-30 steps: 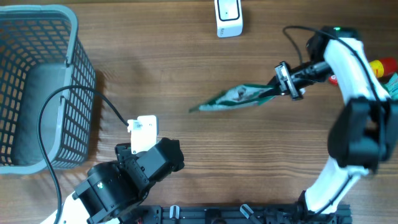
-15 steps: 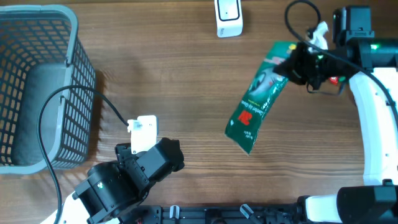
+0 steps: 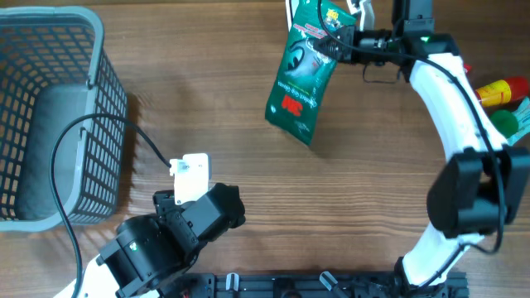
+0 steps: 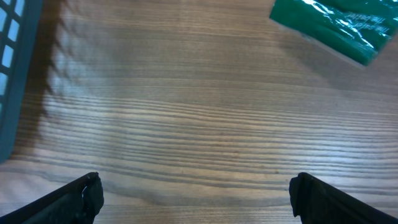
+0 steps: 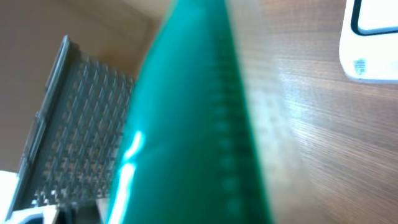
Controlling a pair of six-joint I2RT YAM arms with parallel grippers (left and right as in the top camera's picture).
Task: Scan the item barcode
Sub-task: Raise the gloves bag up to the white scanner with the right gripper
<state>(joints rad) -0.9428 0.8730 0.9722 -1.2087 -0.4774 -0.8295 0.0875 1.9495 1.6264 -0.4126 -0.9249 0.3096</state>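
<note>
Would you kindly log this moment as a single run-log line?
step: packet at scanner | right tool: shut on green packet, lifted at white scanner | left tool: open, empty

Upper right: green pouch (image 4: 329,28), likely foil

The left arm (image 3: 166,236) sits folded low at 7 o'clock of the overhead view, its wrist aimed toward 12 o'clock. The left end effector (image 4: 196,198) hangs above the worktop with its fingers (image 4: 84,194) spread wide and nothing between them. The right arm (image 3: 447,91) rises from 5 o'clock and arcs up to 1 o'clock, its wrist turned toward 9 o'clock. The right end effector (image 3: 341,35) is clamped tight on the top edge of a green pouch (image 3: 302,74).
</note>
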